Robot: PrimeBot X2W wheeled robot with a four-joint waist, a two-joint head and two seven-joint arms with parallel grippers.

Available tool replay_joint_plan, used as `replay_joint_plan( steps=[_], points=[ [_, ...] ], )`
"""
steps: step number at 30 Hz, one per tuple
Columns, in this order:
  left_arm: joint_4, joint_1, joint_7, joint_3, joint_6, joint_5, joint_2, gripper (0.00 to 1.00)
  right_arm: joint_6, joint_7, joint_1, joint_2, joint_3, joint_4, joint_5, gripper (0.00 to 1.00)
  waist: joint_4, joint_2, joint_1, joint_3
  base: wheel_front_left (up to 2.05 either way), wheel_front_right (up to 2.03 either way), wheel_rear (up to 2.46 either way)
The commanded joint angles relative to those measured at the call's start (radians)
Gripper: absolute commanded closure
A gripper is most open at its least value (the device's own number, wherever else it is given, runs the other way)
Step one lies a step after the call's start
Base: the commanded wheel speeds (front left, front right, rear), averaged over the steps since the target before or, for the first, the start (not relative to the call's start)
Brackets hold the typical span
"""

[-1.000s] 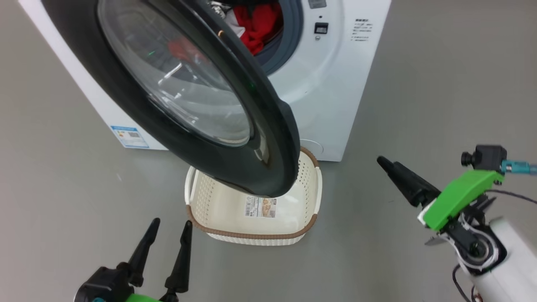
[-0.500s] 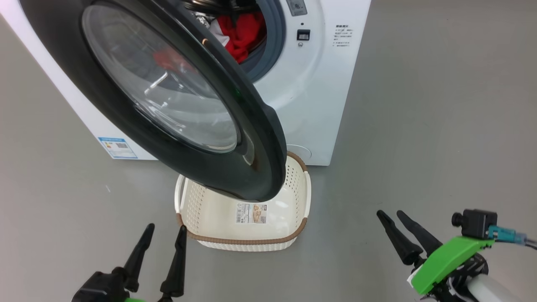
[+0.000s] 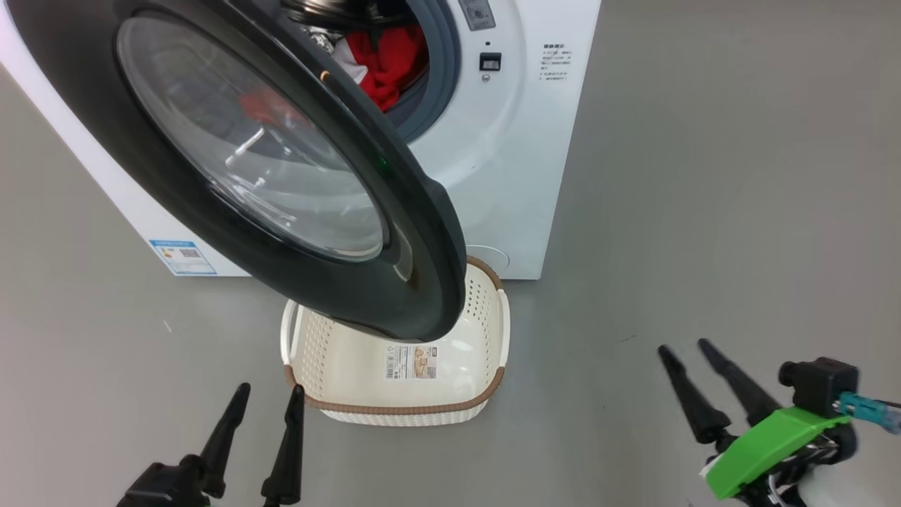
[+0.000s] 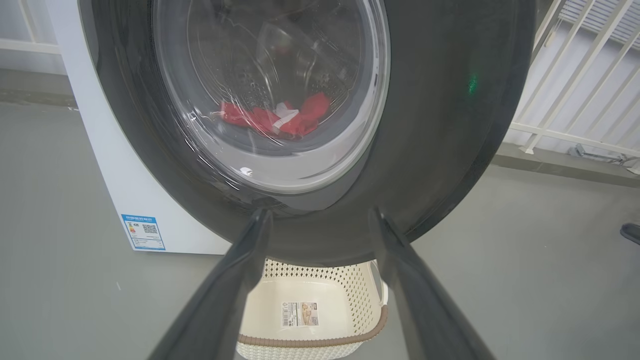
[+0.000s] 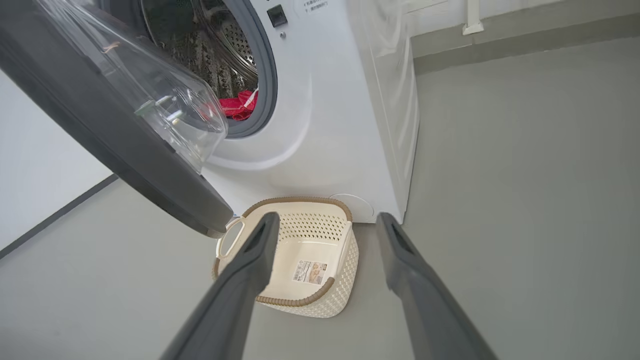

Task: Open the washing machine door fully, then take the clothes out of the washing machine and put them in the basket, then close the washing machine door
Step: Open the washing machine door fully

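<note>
The washing machine door (image 3: 415,232) stands swung out, its black rim and glass window (image 4: 270,90) hanging over the basket (image 3: 394,408). Red clothes (image 3: 383,63) lie in the drum of the white washing machine (image 3: 507,162), also seen as red fabric (image 5: 237,106) past the grey seal. The cream basket (image 5: 320,300) sits on the floor below the door, with nothing in it but a label sticker. My left gripper (image 3: 266,398) is open at the lower left, close to the basket's near-left corner. My right gripper (image 3: 686,351) is open at the lower right, over bare floor.
Grey floor (image 3: 704,211) spreads right of the machine. A white railing (image 4: 575,90) stands beyond the door in the left wrist view. A wall with a dark skirting line (image 5: 50,215) runs left of the machine.
The whole head view has shifted left, so the camera moved. My right gripper has dropped lower and back toward me, turning so both fingers show. The door and basket stay as they were.
</note>
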Motion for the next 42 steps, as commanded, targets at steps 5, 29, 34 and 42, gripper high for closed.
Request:
replay_joint_plan(
  steps=[5, 29, 34, 42],
  points=[
    [-0.020, -0.007, -0.012, 0.044, -0.006, 0.019, 0.010, 0.00, 0.007, -0.014, 0.112, 0.052, -0.176, -0.095, -0.260, 0.00, -0.002, 0.0000, -0.0001, 0.000, 0.00, 0.00, 0.00],
    [-0.035, 0.005, -0.012, 0.051, -0.006, 0.029, 0.005, 0.00, 0.007, -0.014, 0.315, 0.276, -0.538, -0.259, -0.642, 0.00, 0.013, 0.0000, -0.0001, -0.019, 0.00, 0.00, 0.00],
    [-0.037, 0.009, -0.012, 0.048, -0.006, 0.032, 0.004, 0.00, 0.007, -0.014, 0.315, 0.280, -0.541, -0.259, -0.648, 0.00, 0.013, 0.0000, -0.0001, -0.020, 0.00, 0.00, 0.00],
    [-0.040, 0.011, -0.012, 0.044, -0.006, 0.035, 0.004, 0.00, 0.007, -0.014, 0.308, 0.278, -0.542, -0.263, -0.649, 0.00, 0.014, 0.0000, -0.0001, -0.022, 0.00, 0.00, 0.00]
  ],
)
